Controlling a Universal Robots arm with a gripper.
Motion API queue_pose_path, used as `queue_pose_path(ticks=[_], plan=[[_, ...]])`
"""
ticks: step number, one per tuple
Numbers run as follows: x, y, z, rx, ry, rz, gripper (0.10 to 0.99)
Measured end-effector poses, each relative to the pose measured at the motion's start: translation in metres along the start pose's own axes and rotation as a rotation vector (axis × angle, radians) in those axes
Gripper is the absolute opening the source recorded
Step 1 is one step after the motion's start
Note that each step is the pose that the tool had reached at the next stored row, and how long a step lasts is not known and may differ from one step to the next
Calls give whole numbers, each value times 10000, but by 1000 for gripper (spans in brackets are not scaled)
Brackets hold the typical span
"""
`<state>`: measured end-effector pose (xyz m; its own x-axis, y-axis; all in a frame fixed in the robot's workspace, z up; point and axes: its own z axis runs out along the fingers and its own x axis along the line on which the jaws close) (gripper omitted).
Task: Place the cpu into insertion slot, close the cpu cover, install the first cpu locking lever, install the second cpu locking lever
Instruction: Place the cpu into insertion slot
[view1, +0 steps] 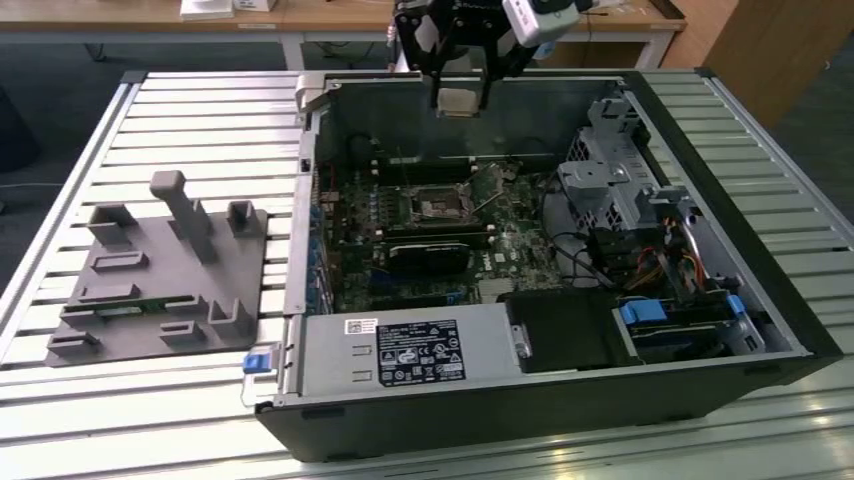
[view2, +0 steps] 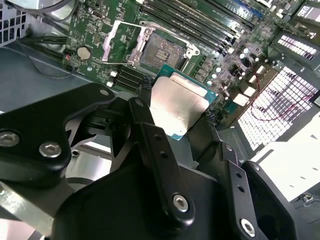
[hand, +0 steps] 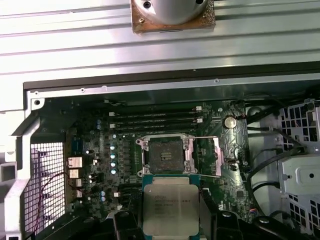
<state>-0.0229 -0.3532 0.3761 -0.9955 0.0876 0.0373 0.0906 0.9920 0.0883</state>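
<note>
My pincer is clenched on the cpu, one black finger on each of two opposite edges. In the second wrist view the cpu's pale metal top faces the camera and the chip sits tilted between the fingers. In the first wrist view I see its printed face, with the green border just showing.

The insertion slot lies on the dark green motherboard inside the open computer case. I take everything else from that slot. The cpu hangs well above it and clear of it, touching nothing but the pincer. In the exterior view it hangs near the case wall beyond the slot. In the first wrist view the slot's dark centre lies bare inside its silvery rim, with the cpu's edge just beside it in the frame.

The cpu cover is swung open and stands to one side of the slot, hinged at the slot's edge, so the green board shows through its square cut-out. Long narrow black memory slots run along the side of the slot.

Well apart from the slot, outside the case on the exterior view's left, a grey fixture block sits on the slatted metal bench.
</note>
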Motion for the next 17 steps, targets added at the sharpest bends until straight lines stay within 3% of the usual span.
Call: queue_pose_path(ticks=[17], plan=[[0,0,2,-15,72,816,541]])
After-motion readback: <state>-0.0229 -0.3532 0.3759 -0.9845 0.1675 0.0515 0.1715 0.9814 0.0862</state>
